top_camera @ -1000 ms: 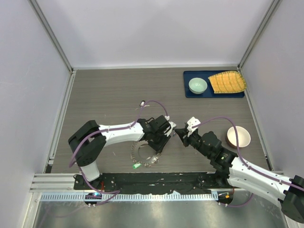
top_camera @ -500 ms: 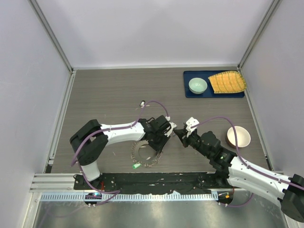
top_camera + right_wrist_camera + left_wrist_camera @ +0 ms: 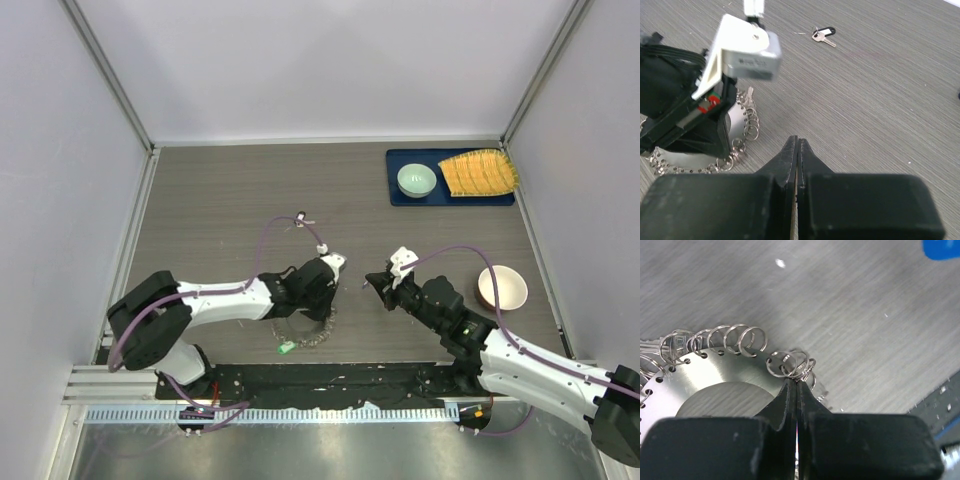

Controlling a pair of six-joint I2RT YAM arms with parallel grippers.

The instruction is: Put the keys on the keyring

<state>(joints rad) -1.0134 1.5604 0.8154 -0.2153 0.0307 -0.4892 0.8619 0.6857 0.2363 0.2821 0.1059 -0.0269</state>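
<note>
At the near left of the tabletop (image 3: 220, 200), the left arm reaches in low from its base. Its forearm and wrist cover the far part of the keyring (image 3: 715, 377) in the top view, so only the near arc shows there. The green key (image 3: 287, 348) lies just beside that near rim, whether touching cannot be told. The left end effector (image 3: 796, 386) has its 2 fingers pressed together, tips right against the small split rings (image 3: 752, 340) strung on the keyring's edge. Whether 1 ring is nipped between them cannot be told.

Farther back, well apart from the ring, a dark-tagged key (image 3: 824, 34) lies flat on open wood.

To the right of the ring, the right end effector (image 3: 796, 145) hangs with its fingers pressed together and a blue-capped key between them. In its wrist view, the left arm's black wrist and white camera mount (image 3: 742, 42) block part of the keyring.

Farther right sits a pale bowl (image 3: 502, 287). At the far right corner, a blue tray (image 3: 395, 160) carries a green bowl (image 3: 417, 180) and a yellow ridged item (image 3: 480, 172).
</note>
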